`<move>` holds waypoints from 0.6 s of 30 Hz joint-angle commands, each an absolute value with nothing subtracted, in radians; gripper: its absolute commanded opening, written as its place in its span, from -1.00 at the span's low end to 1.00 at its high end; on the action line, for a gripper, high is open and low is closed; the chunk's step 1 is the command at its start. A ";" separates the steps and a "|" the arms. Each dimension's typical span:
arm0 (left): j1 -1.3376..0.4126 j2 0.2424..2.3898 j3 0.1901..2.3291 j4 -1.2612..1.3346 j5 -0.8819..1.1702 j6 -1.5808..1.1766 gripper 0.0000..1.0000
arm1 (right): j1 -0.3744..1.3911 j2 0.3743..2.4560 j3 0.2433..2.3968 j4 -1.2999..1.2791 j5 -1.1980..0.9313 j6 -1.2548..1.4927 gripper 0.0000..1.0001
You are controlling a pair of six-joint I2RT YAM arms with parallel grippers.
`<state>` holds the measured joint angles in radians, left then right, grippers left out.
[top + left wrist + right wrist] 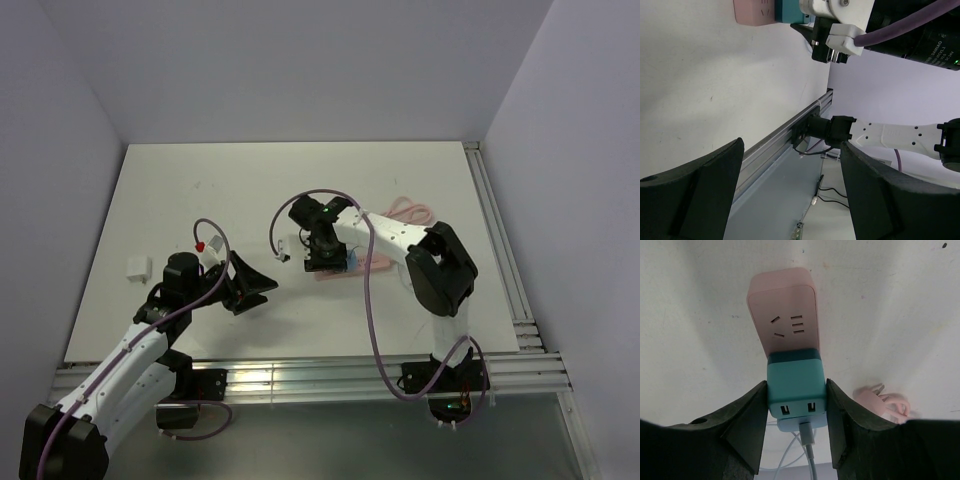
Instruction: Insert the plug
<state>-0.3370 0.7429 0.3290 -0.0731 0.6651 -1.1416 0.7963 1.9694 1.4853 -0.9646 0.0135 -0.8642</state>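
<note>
Fingers of the right arm [747, 420] are closed on the small teal-green cube-shaped plastic plug [796, 385], one matte black pad flat against each smooth side. That squeeze across the two parallel faces probably keeps the cube square to the socket while it is pressed. The plug sits against the face of the long pink plastic power strip [785, 320], which lies flat on the white bench [300, 180]. A darker teal band shows at the join, and I cannot tell whether the prongs are fully home. An unused set of slots lies on the strip at 12 o'clock from the plug. A thin white cable [807, 440] runs out of a separate pale-blue block at 6 o'clock, beside the plug's two small ports. The strip's coiled pink cord [885, 405] lies at 4 o'clock, loose and glossy.

In the overhead view, fingers of the left arm [690, 200] hang at 8 o'clock from the plug, spread wide and holding nothing, likely parked clear of the work. A small white block [137, 267] rests on the bench at 9 o'clock, well apart.
</note>
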 commanded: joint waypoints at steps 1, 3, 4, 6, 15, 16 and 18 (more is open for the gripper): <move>-0.331 0.735 0.345 -0.051 0.669 -1.135 0.65 | 0.807 2.082 1.338 -0.940 -0.143 -0.766 -0.92; -0.331 0.735 0.348 -0.052 0.670 -1.137 0.65 | 0.807 2.056 1.336 -0.927 -0.143 -0.755 -0.60; -0.331 0.732 0.350 -0.060 0.669 -1.137 0.65 | 0.808 2.037 1.339 -0.922 -0.150 -0.747 -0.48; -0.331 0.727 0.354 -0.071 0.666 -1.135 0.65 | 0.807 2.025 1.356 -0.925 -0.141 -0.742 0.22; -0.330 0.652 0.408 -0.196 0.603 -1.118 0.65 | 0.808 1.890 1.460 -0.957 -0.081 -0.738 0.79; -0.330 0.632 0.416 -0.213 0.591 -1.117 0.65 | 0.807 1.852 1.474 -0.951 -0.075 -0.727 0.79; -0.330 0.611 0.443 -0.262 0.554 -1.109 0.65 | 0.805 1.813 1.483 -0.933 -0.068 -0.713 0.96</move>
<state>-0.3351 0.6483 0.3710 -0.1982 0.6109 -1.1370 0.8001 1.9343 1.4235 -0.9154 -0.0540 -0.7506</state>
